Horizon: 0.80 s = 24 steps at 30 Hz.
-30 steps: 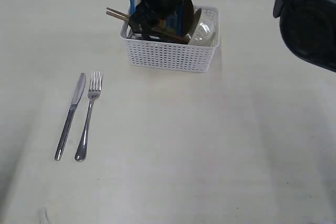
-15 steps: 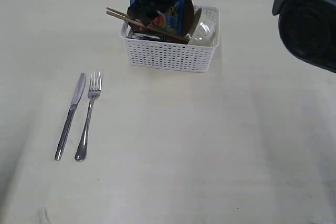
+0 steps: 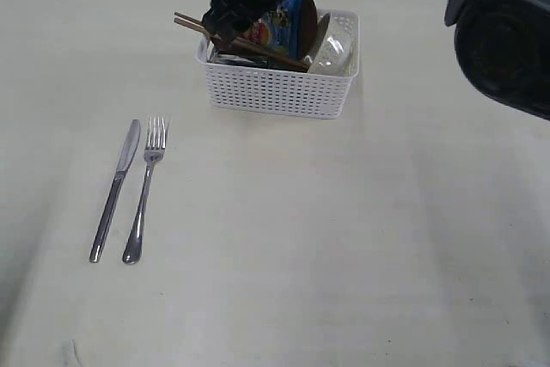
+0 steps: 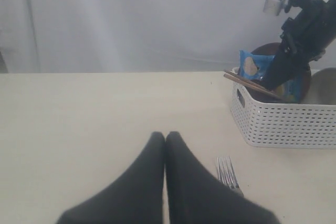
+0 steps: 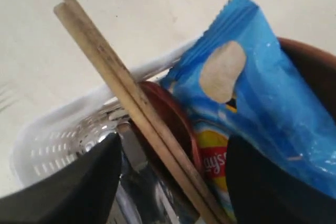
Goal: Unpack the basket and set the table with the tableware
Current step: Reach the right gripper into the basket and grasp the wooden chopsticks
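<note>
Two chopsticks between your right gripper's spread jaws, unpinched, leaning out of the basket beside the blue chips bag, your left gripper closed on nothing, knife and fork side by side on the table — well apart from the basket.

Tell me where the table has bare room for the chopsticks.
In the exterior view, bare: the wide table right of the fork and the strip left of the knife. Crowded: inside the basket, among chopsticks, chips bag and bowl.
</note>
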Motion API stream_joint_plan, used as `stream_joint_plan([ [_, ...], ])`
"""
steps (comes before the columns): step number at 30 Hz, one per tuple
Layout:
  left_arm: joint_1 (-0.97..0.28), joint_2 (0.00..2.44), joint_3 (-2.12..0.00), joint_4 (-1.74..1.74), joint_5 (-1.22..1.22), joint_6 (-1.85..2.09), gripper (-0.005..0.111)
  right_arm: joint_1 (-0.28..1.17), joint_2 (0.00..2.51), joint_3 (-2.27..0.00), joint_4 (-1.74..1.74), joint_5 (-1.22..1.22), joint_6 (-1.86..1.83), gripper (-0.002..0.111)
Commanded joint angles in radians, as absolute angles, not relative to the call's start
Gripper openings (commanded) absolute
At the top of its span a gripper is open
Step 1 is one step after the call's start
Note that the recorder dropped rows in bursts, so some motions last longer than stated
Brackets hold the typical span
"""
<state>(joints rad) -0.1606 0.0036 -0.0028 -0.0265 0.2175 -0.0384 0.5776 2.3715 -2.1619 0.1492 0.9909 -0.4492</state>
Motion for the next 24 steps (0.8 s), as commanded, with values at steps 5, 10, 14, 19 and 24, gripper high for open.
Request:
stream_joint_plan([
  [5,-0.162,0.0,0.0,-0.034,0.211,-0.038,0.0,0.592,2.436,-2.168,0.155,0.923,-0.496,0.056],
  [10,-0.162,0.0,0.0,-0.034,0.211,-0.038,0.0,0.595,2.444,-2.168,0.155,0.9,-0.496,0.022],
  [14,-0.162,0.0,0.0,-0.034,0.211,-0.038,0.0,0.596,2.444,-2.168,0.155,0.902,-0.494,-0.001],
  [19,-0.162,0.0,0.0,-0.034,0.211,-0.038,0.0,0.598,2.386,-2.178,0.155,0.92,-0.494,-0.001],
  [24,-0.162,0.0,0.0,-0.034,0.211,-0.038,0.0,0.598,2.281,-2.178,0.155,0.906,-0.494,-0.001],
])
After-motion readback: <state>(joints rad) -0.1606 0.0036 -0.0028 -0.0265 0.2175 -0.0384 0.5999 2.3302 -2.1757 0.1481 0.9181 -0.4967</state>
